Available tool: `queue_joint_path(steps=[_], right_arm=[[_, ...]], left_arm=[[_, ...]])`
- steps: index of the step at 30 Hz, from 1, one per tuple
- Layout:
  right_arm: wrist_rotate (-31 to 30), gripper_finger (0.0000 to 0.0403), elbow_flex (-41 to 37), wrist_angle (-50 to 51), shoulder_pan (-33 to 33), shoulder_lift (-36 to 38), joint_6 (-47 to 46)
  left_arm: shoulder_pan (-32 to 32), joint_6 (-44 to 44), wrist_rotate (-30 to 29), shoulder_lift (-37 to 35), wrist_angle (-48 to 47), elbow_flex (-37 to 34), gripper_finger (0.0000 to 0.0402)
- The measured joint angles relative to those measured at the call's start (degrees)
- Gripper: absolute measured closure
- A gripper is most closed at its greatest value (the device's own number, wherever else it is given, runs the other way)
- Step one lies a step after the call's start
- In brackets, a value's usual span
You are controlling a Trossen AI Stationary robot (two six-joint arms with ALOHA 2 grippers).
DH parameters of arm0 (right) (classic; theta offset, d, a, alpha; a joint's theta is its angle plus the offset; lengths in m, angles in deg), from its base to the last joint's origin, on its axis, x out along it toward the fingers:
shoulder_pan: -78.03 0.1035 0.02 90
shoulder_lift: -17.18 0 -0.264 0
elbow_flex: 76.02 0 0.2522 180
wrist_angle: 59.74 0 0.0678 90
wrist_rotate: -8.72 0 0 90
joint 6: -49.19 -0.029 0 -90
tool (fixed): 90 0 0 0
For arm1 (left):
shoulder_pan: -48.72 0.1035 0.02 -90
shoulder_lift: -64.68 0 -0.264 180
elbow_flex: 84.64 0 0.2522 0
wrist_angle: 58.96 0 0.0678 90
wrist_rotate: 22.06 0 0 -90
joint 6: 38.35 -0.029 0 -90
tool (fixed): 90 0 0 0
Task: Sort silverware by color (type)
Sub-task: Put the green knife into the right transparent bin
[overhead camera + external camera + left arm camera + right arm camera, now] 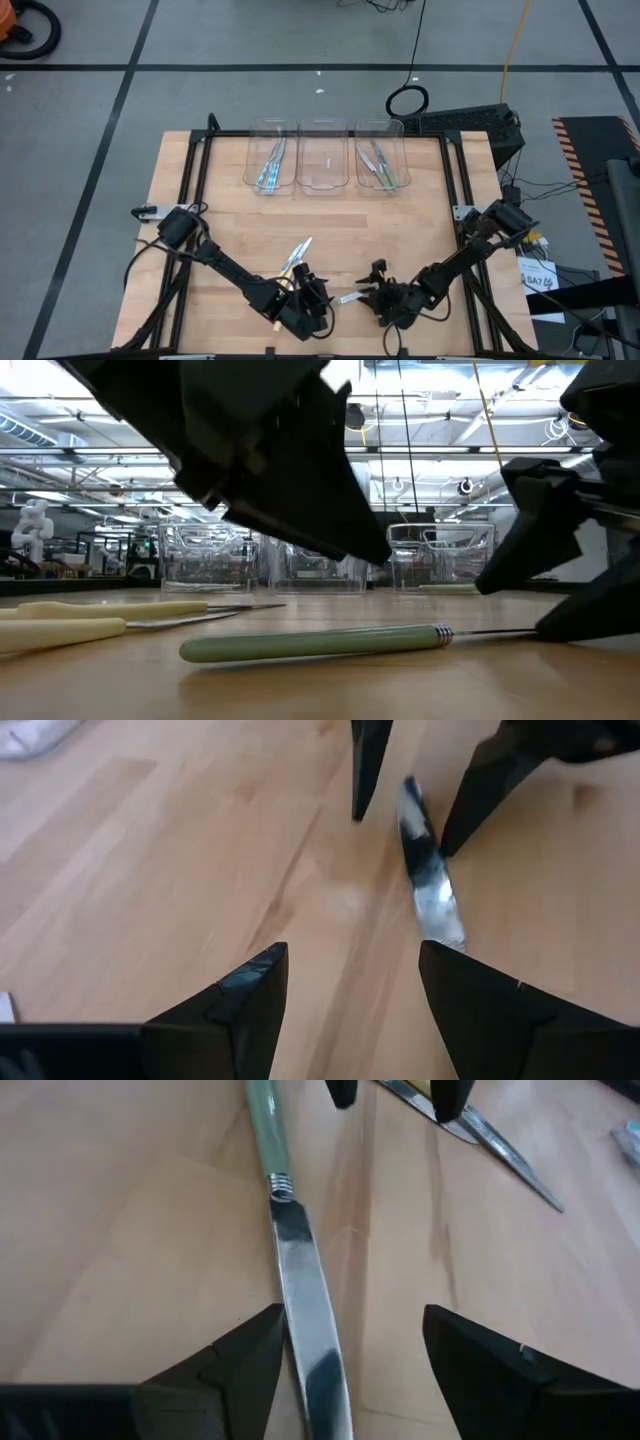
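Observation:
A green-handled knife [272, 1140] lies flat on the table between my two grippers, its silver blade [305, 1310] pointing toward my right gripper. In the low view its handle [310, 645] lies across the foreground. My right gripper [350, 1315] is open low over the blade, one finger on each side. My left gripper [350, 950] is open too, facing it near the knife's other end [318, 300]. Pale yellow utensils [296, 257] lie on the wood just beyond my left gripper. Blue utensils [270, 165] and green ones [380, 168] lie in bins.
Three clear plastic bins [322, 180] stand side by side at the table's far edge; the middle one holds no utensil that I can see. Bare wood [400, 230] stretches between the bins and my grippers. Both arms reach in from the table's left and right sides.

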Motion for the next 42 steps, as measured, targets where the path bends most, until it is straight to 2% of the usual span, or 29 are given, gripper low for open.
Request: queue_joint_path(steps=[6,14,22,28,34,42], right_arm=[[1.00,0.0167,-0.17,1.18,-1.28,3.16,5.04],[4.78,0.0167,-0.44,4.53,-2.54,8.50,6.39],[7.48,0.0167,-0.37,4.90,-2.98,9.00,5.74],[7.56,0.0171,-0.27,-0.13,-3.29,7.62,5.72],[11.04,0.0205,-0.10,-6.10,-4.78,3.76,7.73],[12.37,0.0272,-0.07,-6.15,-6.55,3.07,8.05]], left_arm=[[1.38,0.52,3.10,0.20,0.05,-0.02,0.0167],[1.69,-0.79,6.29,0.20,0.46,-0.02,0.0167],[2.16,-1.44,8.02,0.20,3.43,-0.02,0.0167],[2.15,-2.69,12.76,0.20,6.61,-0.02,0.0167],[2.04,-1.92,13.29,0.20,6.90,-0.02,0.0167],[1.93,-1.21,13.42,0.20,6.24,-0.02,0.0167]])
